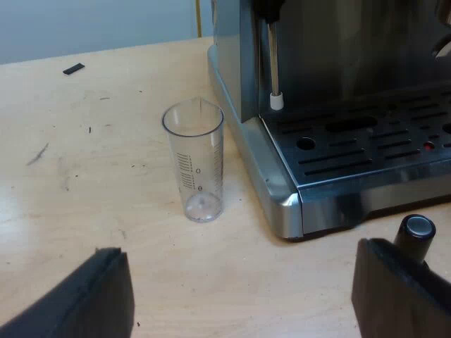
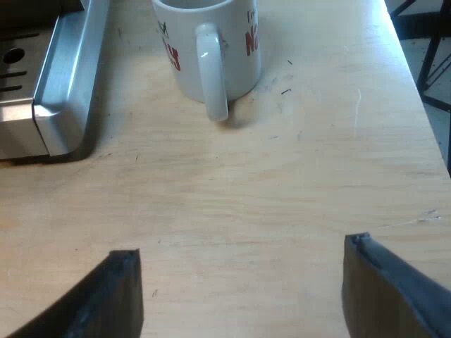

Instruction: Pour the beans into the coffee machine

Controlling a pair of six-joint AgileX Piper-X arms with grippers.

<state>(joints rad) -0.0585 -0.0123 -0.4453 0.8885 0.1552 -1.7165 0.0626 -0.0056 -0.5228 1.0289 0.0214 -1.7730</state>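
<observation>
A clear measuring glass (image 1: 195, 160) stands upright and looks empty on the wooden table, close beside the corner of the espresso machine (image 1: 331, 105). My left gripper (image 1: 243, 296) hangs open above the table, short of the glass, with nothing between its fingers. A tamper with a black knob (image 1: 416, 236) stands by one of its fingers, in front of the machine's drip tray (image 1: 366, 141). My right gripper (image 2: 239, 292) is open over bare wood, short of a white mug (image 2: 208, 46) with red lettering whose handle points toward it.
The machine's steam wand (image 1: 273, 67) hangs down over the drip tray's edge. The machine's metal corner (image 2: 60, 91) lies near the mug. The table's edge (image 2: 416, 77) runs beyond the mug, with dark furniture legs past it. A small black scrap (image 1: 73, 68) lies farther off on the wood.
</observation>
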